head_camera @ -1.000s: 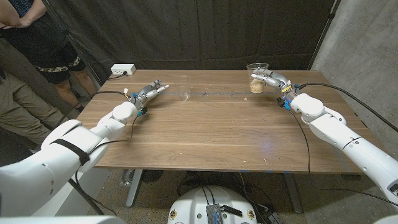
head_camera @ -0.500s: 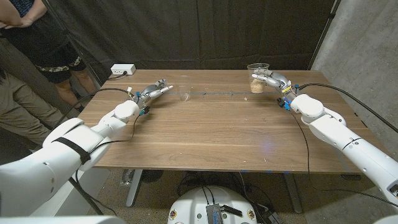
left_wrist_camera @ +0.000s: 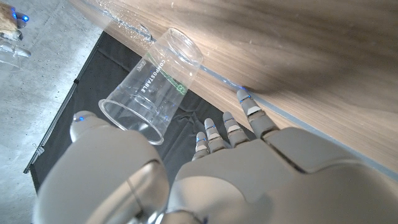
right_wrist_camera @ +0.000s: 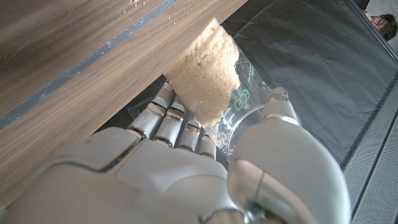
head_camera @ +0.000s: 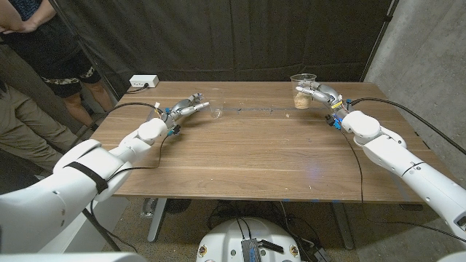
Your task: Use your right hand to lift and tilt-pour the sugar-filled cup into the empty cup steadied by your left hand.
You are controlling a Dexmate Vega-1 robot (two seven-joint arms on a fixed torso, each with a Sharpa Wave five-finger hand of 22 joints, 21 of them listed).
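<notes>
The empty clear cup (head_camera: 216,108) stands upright on the far left part of the wooden table (head_camera: 247,160). My left hand (head_camera: 186,108) has reached it, fingers spread. In the left wrist view the empty cup (left_wrist_camera: 152,87) sits between thumb and fingers (left_wrist_camera: 249,112) of my left hand (left_wrist_camera: 205,180), with a gap on the finger side. The sugar-filled cup (head_camera: 302,89) is held up above the far right of the table. My right hand (head_camera: 321,94) wraps it. In the right wrist view my right hand (right_wrist_camera: 180,168) curls around the sugar cup (right_wrist_camera: 208,74), whose base is off the wood.
A white power box (head_camera: 143,81) lies at the table's back left corner. A person (head_camera: 36,58) stands beyond the left edge. A blue tape line (head_camera: 255,110) runs between the cups, with a few sugar grains (right_wrist_camera: 134,5) on the wood. A concrete wall (head_camera: 422,51) stands on the right.
My left hand has slid forward and toward the middle until the empty cup sits between thumb and fingers. The right hand and sugar cup have barely moved.
</notes>
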